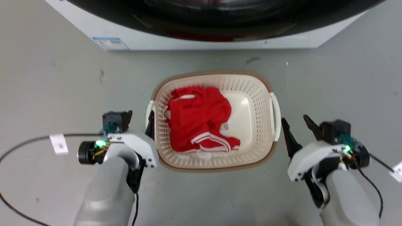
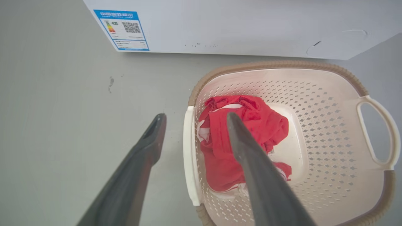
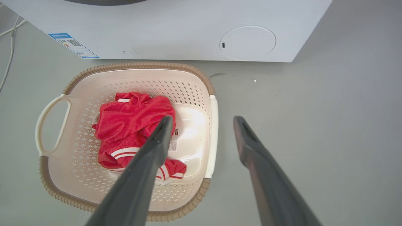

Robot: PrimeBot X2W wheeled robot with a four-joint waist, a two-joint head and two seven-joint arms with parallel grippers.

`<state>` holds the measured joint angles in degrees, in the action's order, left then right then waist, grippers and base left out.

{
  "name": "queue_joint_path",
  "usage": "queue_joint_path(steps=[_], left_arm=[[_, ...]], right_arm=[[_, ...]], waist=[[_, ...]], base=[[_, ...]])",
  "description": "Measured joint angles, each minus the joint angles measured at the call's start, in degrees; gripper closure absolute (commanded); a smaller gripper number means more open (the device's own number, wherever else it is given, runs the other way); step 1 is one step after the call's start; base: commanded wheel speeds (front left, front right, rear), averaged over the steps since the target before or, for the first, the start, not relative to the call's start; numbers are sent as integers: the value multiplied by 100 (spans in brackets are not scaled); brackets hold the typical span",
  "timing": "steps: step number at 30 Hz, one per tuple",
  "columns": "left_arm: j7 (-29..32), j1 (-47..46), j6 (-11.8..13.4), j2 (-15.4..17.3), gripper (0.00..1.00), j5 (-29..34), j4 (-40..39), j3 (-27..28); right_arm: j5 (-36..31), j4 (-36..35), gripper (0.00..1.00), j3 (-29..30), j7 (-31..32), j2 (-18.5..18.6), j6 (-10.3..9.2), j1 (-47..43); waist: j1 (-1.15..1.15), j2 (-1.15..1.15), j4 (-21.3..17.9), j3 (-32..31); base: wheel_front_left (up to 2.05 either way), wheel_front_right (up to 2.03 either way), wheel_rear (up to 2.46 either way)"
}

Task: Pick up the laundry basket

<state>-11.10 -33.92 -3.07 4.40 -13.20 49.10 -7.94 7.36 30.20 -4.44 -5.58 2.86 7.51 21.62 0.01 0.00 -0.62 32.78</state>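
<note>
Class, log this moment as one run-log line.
left gripper: open, at left handle | right gripper: open, near right handle | laundry basket: on floor, red garment inside

Open floor [image 1: 47, 78] flanks the laundry basket [image 1: 259, 94] on both handle sides. Behind it the washing machine [image 1: 220, 44] stands near, leaving a narrow strip. A red garment [image 1: 198, 119] covers half the basket's bottom.

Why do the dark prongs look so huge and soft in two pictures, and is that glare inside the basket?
Left wrist view: the left gripper sits close to the wide-angle lens, so it looms large and soft-edged. Right wrist view: same for the right gripper; glare brightens the bare floor of the laundry basket. Head view: even light, faint shadows.
</note>
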Motion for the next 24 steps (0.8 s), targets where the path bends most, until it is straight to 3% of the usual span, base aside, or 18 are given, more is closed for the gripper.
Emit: queue_joint_path(steps=[10,24], left_arm=[[933,-1068,-336,183,0,-358,1074,-7],[2205,-2032,-434,369,0,-989,1769,-299]], right_arm=[[489,1471,0,-447,499,3,-1,1317],[1124,3023,0,-1100,925,8,0,2827]], waist=[[0,0,-120,740],[-1,0,-265,1345]], base=[[0,0,0],[0,0,0]])
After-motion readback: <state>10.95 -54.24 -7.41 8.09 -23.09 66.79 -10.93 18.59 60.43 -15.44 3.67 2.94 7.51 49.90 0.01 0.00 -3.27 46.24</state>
